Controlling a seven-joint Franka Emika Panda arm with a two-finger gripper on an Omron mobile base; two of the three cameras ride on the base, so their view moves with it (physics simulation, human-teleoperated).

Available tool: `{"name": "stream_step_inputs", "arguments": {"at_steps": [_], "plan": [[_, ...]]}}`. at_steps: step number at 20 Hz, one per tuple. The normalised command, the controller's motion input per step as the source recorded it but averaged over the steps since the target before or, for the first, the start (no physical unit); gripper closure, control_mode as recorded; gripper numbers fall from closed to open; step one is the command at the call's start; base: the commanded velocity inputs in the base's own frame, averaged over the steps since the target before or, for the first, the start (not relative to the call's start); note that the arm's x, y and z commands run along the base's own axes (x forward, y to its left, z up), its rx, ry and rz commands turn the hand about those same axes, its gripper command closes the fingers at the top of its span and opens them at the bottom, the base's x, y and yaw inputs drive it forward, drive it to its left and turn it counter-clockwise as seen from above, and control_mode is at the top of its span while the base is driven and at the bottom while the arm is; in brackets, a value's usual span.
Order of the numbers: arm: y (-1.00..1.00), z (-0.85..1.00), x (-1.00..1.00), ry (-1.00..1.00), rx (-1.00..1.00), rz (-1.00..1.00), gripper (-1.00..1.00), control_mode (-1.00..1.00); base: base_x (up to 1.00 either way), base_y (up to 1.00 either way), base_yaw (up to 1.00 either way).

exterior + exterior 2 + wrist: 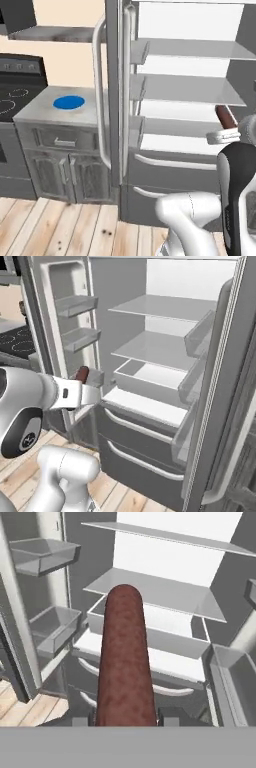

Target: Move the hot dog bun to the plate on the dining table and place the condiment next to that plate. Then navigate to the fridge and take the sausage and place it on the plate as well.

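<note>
My gripper (pixel 125 720) is shut on the sausage (pixel 124 662), a reddish-brown stick that points away from the hand toward the open fridge (pixel 160 597). From the left base view the sausage (pixel 226 116) rises above the gripper (pixel 223 135) in front of the white fridge shelves (pixel 190 90). In the right base view the sausage (pixel 81 374) pokes out of the gripper (pixel 93 381), just outside the fridge (pixel 150 351) cavity. The hot dog bun, plate, condiment and dining table are out of view.
Both fridge doors stand open, the left door (pixel 112 90) with long curved handles and the right door (pixel 220 396) with bins. A blue disc (pixel 69 102) lies on a counter (pixel 55 117) beside a stove (pixel 15 95). Wooden floor (pixel 55 225) lies below.
</note>
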Motion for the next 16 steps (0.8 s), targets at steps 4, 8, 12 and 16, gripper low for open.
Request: {"name": "stream_step_inputs", "arguments": {"at_steps": [4,8,12,16], "plan": [[0.0,0.0,0.0,0.0,0.0,0.0,1.0,1.0,-0.32,0.36,0.64],[0.0,0.0,0.0,0.0,0.0,0.0,1.0,1.0,-0.21,0.56,0.69],[0.0,0.0,0.0,0.0,0.0,0.0,1.0,1.0,-0.11,0.55,0.74],[0.0,0.0,0.0,0.0,0.0,0.0,1.0,1.0,-0.01,0.52,0.79]]}}
